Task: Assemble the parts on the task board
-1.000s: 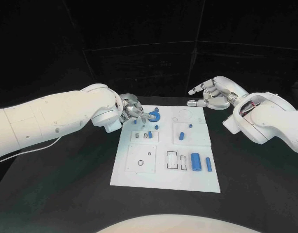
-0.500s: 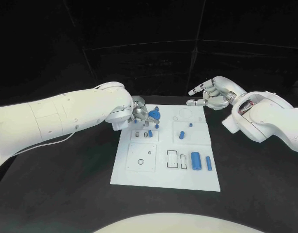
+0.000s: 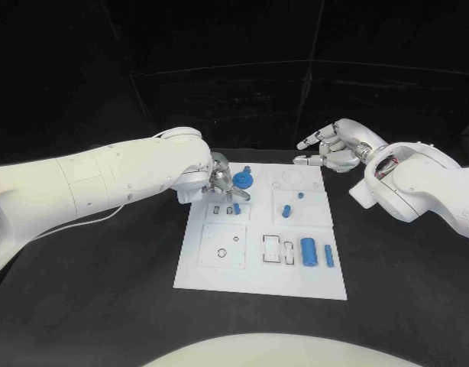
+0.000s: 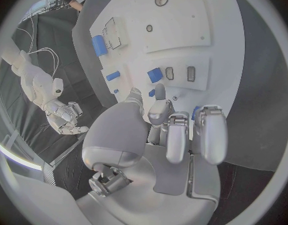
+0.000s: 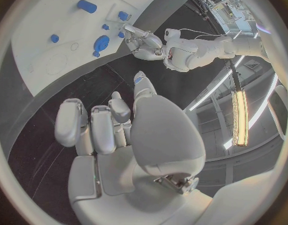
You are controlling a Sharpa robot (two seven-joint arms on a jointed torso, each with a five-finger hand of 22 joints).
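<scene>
Task board (image 3: 259,269) on black table (image 3: 102,290)

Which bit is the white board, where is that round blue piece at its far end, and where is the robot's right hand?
task board (image 3: 259,281), head view, bare near edge.
round blue piece (image 3: 244,181), head view, its middle.
right hand (image 3: 334,147), head view, middle of the hand.

board: white rectangular task board (image 3: 259,267) lying flat in the middle of the black table, divided into raised square panels.
large cylinder: blue part (image 3: 308,251) lying on its side at the near right of the board.
thin cylinder: slimmer blue part (image 3: 328,256) just beside it.
round part: blue disc-shaped part (image 3: 242,181) at the far left corner.
middle parts: small blue pieces (image 3: 286,212) on the far right panel.
</scene>
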